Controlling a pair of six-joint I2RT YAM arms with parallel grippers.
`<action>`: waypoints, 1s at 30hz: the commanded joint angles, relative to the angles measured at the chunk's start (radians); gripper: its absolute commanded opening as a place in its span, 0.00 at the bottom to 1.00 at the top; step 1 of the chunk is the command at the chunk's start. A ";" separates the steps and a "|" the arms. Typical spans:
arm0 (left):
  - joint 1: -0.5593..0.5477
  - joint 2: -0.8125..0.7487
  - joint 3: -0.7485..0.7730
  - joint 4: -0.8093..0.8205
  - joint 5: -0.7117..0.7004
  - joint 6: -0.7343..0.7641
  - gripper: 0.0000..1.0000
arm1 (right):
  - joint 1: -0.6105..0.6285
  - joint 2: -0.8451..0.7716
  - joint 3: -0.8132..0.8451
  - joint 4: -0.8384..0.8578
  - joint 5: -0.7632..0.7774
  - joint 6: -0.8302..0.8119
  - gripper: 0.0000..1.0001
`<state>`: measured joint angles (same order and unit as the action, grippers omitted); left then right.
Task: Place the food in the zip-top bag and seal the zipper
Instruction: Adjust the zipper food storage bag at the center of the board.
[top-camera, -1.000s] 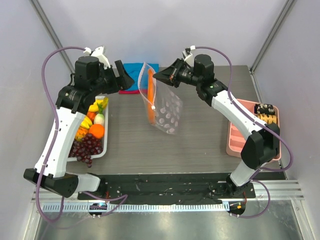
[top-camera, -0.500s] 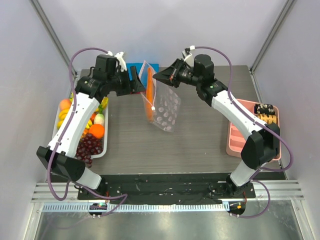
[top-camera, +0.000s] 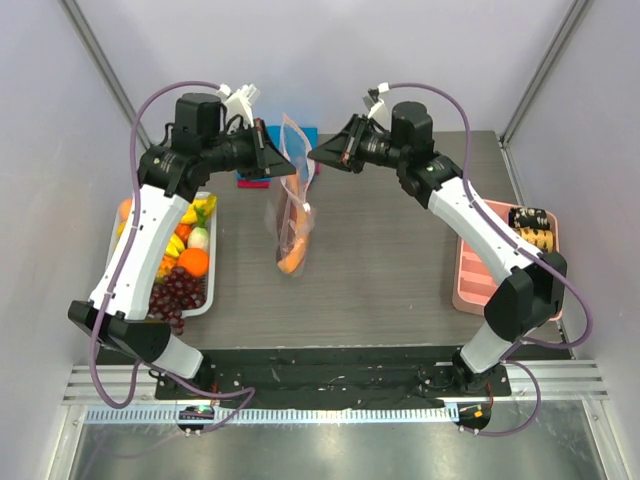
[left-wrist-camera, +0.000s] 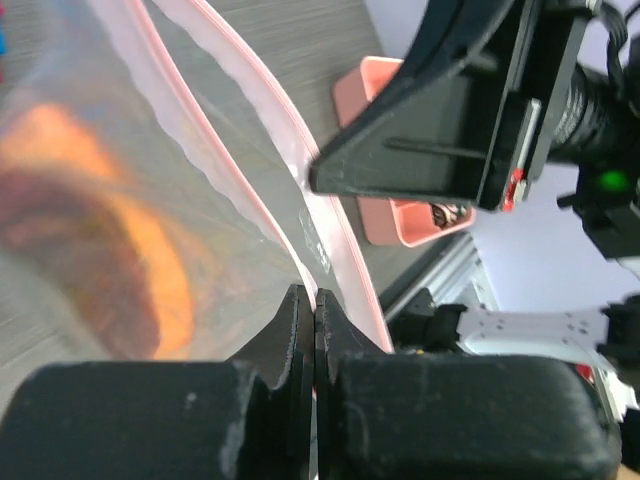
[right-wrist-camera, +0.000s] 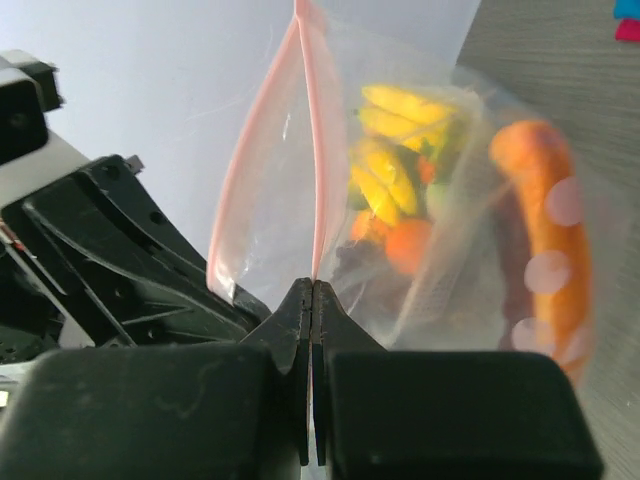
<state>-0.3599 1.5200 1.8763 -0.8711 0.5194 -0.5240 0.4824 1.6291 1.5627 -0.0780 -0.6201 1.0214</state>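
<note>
The clear zip-top bag (top-camera: 288, 215) hangs in the air over the table's middle, held by its mouth edge from both sides. My left gripper (top-camera: 284, 168) is shut on the pink zipper (left-wrist-camera: 300, 170) strip. My right gripper (top-camera: 316, 157) is shut on the same strip (right-wrist-camera: 318, 150) opposite it. An orange hot dog bun with a dark red-brown sausage lies at the bottom of the bag (right-wrist-camera: 545, 230). The rest of the food sits in a white tray (top-camera: 210, 292) at the left: a round orange (top-camera: 193, 262), purple grapes (top-camera: 172, 292) and yellow banana pieces (top-camera: 173, 245).
A pink compartment tray (top-camera: 470, 280) with dark brown-and-tan pieces lies at the right table edge. A folded blue-and-red cloth (top-camera: 256, 179) lies at the back, partly behind my left gripper. Grey walls close in the table on three sides.
My left gripper swung right from above the food tray to the bag's mouth and shut on its edge. The bag now hangs narrower, and the hot dog slid down to its bottom.
</note>
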 joint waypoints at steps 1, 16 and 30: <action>-0.004 -0.055 -0.012 0.017 0.087 0.007 0.00 | -0.002 -0.069 0.135 -0.045 -0.033 -0.142 0.01; 0.015 -0.136 -0.223 -0.065 -0.186 0.111 0.11 | -0.004 -0.109 0.079 -0.313 0.039 -0.431 0.01; 0.300 -0.185 -0.221 -0.158 -0.110 0.519 1.00 | -0.004 -0.086 0.007 -0.336 0.040 -0.488 0.01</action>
<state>-0.1455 1.3888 1.6020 -1.0183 0.3828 -0.2096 0.4820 1.5623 1.5639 -0.4408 -0.5854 0.5575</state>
